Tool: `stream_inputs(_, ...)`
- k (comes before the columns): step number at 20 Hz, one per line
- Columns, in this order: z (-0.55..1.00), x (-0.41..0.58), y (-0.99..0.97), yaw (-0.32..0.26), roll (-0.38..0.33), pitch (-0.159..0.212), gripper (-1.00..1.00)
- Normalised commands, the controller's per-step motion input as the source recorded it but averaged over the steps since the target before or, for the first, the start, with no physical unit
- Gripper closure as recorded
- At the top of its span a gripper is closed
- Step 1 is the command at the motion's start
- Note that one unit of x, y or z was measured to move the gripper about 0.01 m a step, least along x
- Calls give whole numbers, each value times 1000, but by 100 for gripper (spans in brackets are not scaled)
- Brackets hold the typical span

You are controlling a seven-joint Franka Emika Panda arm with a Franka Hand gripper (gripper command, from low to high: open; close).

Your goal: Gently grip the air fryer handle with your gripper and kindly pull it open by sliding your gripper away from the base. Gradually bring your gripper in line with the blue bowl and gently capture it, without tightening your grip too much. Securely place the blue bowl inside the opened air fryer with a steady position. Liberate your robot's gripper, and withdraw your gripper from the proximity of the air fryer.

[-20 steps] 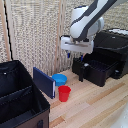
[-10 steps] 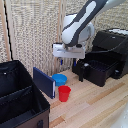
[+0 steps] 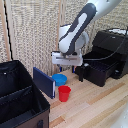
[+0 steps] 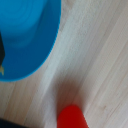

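Note:
The air fryer stands at the exterior view's right, its black drawer pulled out with the air fryer handle sticking out at its front. Left of the drawer, the blue bowl rests on the wooden table. My gripper hangs just above the bowl, apart from it. In the wrist view the blue bowl fills a large part of the picture. A dark fingertip shows only at the frame's edge, and nothing sits between the fingers, so the gripper reads as open and empty.
A red cup stands right in front of the bowl and also shows as the red cup in the wrist view. A dark blue flat panel leans against a black fabric bin at the exterior view's left. A slatted wall stands behind.
The arm has shifted slightly toward the exterior view's left and dropped lower, bringing the gripper down close over the blue bowl. Bowl, cup and drawer have not moved.

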Motion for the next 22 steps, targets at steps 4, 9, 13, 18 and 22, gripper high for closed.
stream_inputs(4, -331, 66, -81, -23, -31, 203, -100)
stream_inputs(9, -333, 91, -123, -10, 53, 92, -100)
stream_inputs(13, -218, 22, -38, 35, 114, -127, -100)
stream_inputs(18, -106, 74, -5, 87, 159, -160, 100)
stream_inputs(22, -31, 56, 0, 78, 142, -48, 100)
